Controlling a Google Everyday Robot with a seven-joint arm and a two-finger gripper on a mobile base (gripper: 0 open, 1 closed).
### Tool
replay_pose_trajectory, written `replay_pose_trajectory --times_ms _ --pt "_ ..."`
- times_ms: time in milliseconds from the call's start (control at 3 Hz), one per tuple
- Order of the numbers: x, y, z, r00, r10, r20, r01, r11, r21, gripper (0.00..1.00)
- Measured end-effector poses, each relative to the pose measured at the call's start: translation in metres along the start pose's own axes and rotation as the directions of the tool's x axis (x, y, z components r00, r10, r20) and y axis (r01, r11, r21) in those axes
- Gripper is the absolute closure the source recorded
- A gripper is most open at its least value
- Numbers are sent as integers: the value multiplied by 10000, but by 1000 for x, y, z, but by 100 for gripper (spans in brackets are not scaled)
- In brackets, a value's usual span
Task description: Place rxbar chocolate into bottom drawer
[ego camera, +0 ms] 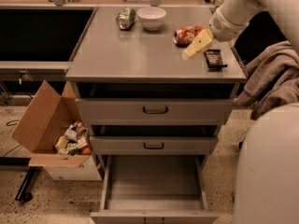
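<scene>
1. Two cans, a green can (125,18) and a crushed orange can (187,35); one bowl (152,17); three drawers, with the bottom drawer (154,183) open.
2. One rxbar chocolate (215,59), flat and black, lies on the cabinet top (131,55), just beside the gripper (190,52) at its 3 o'clock; how far the gripper is open cannot be told.

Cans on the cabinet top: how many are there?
2. A green can lies at the back, left of the white bowl; a crushed orange can lies right of the bowl, just behind the gripper, which hovers beside the rxbar chocolate. The arm could hide others.
</scene>
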State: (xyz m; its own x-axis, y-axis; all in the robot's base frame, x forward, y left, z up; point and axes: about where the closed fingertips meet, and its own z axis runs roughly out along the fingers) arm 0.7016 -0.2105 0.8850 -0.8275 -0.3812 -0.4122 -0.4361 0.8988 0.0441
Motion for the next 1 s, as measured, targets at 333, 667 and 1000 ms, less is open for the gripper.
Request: replay_pose_trajectory --times_ms 333,667,1000 --pt "-14 11 -4 9973 694 -223 -696 9975 -109 0" --pt "-13 13 1 9924 1185 -345 -1195 9923 -309 0" --pt "-13 13 1 9922 1199 -349 -1210 9921 -317 0"
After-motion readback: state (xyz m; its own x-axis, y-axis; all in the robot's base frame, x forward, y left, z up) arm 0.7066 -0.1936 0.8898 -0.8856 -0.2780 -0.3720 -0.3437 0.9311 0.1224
